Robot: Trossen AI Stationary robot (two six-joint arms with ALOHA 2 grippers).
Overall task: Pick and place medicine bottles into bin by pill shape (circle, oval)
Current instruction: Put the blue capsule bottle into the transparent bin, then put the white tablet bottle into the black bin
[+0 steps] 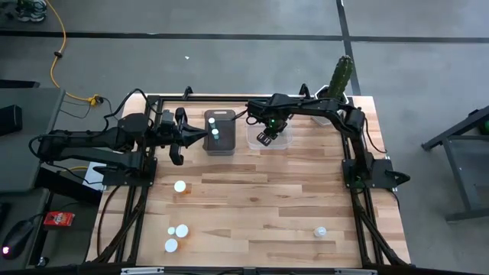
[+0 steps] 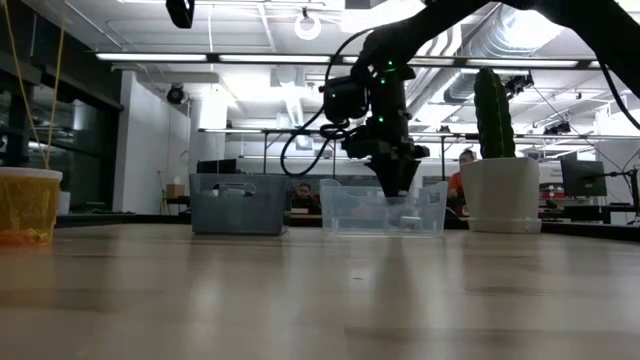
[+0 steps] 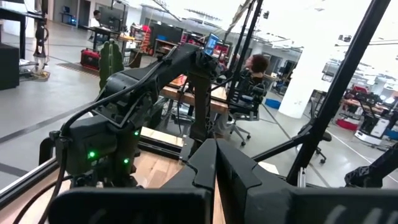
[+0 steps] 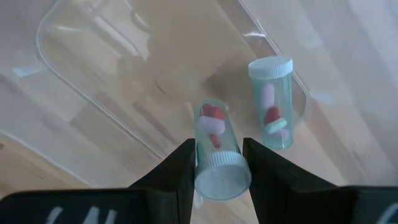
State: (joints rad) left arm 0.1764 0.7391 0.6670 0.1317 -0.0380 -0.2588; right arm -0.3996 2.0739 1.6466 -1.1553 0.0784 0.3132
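Bottle (image 4: 217,155) pinched in right gripper (image 4: 217,163) jaws above clear bin (image 1: 279,140), beside bottle (image 4: 272,102) already inside. Left gripper (image 1: 177,137) jaws pressed together, idle. Risk: release bounces bottle over rim.

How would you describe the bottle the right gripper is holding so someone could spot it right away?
Find the clear bin beside the grey bin at the table's far edge. The right gripper hangs over it, gripping a clear-bluish bottle. Unlike the bottle lying in the bin, it is clamped between dark fingers.
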